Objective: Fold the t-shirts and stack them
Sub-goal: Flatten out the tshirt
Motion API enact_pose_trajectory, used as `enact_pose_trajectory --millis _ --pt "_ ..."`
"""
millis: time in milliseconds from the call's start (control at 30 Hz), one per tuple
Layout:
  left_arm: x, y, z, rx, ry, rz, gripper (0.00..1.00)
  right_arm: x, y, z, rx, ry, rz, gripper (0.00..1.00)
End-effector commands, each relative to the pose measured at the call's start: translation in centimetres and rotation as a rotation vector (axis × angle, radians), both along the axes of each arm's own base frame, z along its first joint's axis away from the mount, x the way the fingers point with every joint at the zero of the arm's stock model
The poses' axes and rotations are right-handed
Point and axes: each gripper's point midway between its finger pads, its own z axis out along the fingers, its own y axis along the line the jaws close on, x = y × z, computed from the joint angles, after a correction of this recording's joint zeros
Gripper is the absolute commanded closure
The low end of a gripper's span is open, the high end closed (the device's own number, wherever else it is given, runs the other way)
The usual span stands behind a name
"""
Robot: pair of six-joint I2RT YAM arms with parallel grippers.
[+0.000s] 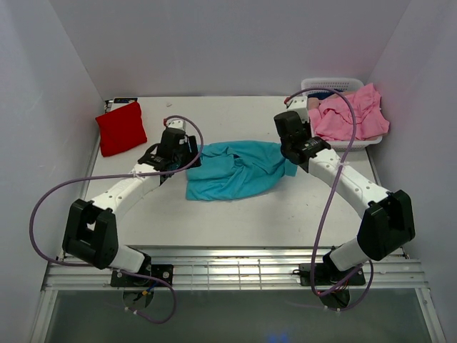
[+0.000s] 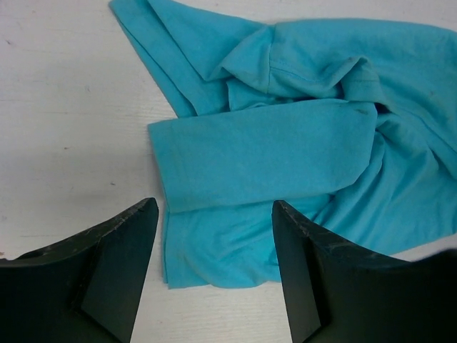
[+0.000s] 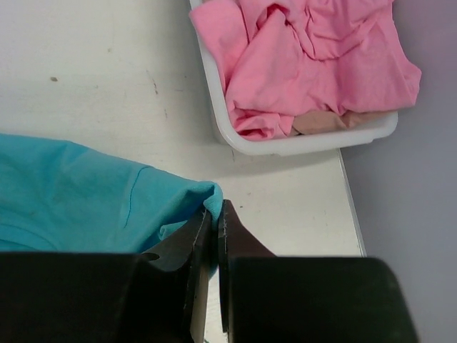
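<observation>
A teal t-shirt (image 1: 235, 170) lies crumpled in the middle of the table; it fills the left wrist view (image 2: 285, 143) and shows in the right wrist view (image 3: 78, 193). A folded red t-shirt (image 1: 121, 127) lies at the far left. Pink t-shirts (image 1: 351, 113) sit piled in the white basket (image 3: 235, 139). My left gripper (image 2: 214, 214) is open and empty, just above the teal shirt's left edge. My right gripper (image 3: 216, 214) is shut on the teal shirt's right edge, with the cloth pinched between its fingertips.
The white slotted basket (image 1: 313, 87) stands at the back right corner, close to my right arm. Grey walls close in the table on three sides. The table's right edge (image 3: 350, 207) runs beside the right gripper.
</observation>
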Motion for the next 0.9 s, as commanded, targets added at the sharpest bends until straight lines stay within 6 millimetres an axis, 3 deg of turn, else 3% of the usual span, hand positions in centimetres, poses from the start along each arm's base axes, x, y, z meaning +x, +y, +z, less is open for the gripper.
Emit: enact_pose_trajectory --millis 0,133,367,500,533,667,700,800,867 --pt "-0.5 -1.5 -2.0 -0.007 0.042 -0.032 0.24 -2.5 -2.8 -0.3 -0.006 0.012 -0.158 0.92" --pt "0.4 -1.9 -2.8 -0.013 0.039 -0.009 0.24 -5.0 -4.6 -1.7 -0.071 0.101 -0.215 0.92" --pt "1.0 -3.8 -4.6 -0.039 0.068 -0.058 0.24 -5.2 -4.5 -3.7 -0.076 0.151 -0.206 0.9" --pt "1.3 -5.0 -5.0 -0.062 0.062 -0.085 0.24 -5.2 -4.5 -5.2 -0.122 0.217 -0.241 0.46" --pt "1.4 -5.5 -4.9 -0.074 0.063 -0.098 0.24 -5.1 -4.5 -5.1 -0.125 0.214 -0.239 0.43" --pt "1.5 -6.8 -5.4 -0.091 0.072 -0.126 0.24 -3.3 -1.6 -3.9 -0.025 0.177 -0.066 0.38" --pt "1.7 -7.0 -5.3 -0.093 0.06 -0.129 0.24 -2.2 1.2 -3.0 0.077 0.143 0.084 0.39" --pt "2.3 -7.4 -5.6 -0.094 0.045 -0.125 0.24 -1.5 6.4 -3.2 0.237 0.13 0.342 0.43" --pt "2.6 -7.5 -6.0 -0.089 0.046 -0.126 0.24 -0.8 8.5 -3.4 0.285 0.138 0.423 0.46"
